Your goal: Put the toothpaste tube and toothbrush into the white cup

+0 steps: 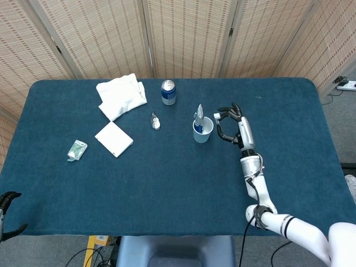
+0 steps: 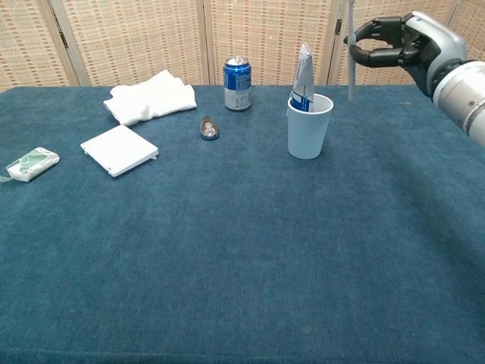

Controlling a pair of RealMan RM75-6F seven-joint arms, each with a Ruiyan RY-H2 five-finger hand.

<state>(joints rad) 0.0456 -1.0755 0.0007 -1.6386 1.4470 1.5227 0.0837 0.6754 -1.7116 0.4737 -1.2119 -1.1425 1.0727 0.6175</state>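
**Toothbrush held upright beside the cup**

Right hand raised above the table, just to the right of the white cup, fingers curled round and pinching the toothbrush. Handle hanging almost vertical in the chest view, lower end clear of the cup and well above the cloth; upper end cut off by the top edge of that picture. In the head view the same hand seen from above, with only a small pale tip of the brush visible among the dark fingers; rest of it hidden by the hand. Bristles not made out in either view.

Toothpaste tube already standing in the cup, leaning slightly, its lower part hidden by the cup wall.

Left hand barely in the head view at the lower left edge, mostly cut off; dark fingertips spread, nothing seen between them.

Elsewhere on the table: blue can behind the cup, crumpled white cloth, flat white square pad, small green packet near the left edge, and a small shiny object too small to identify.
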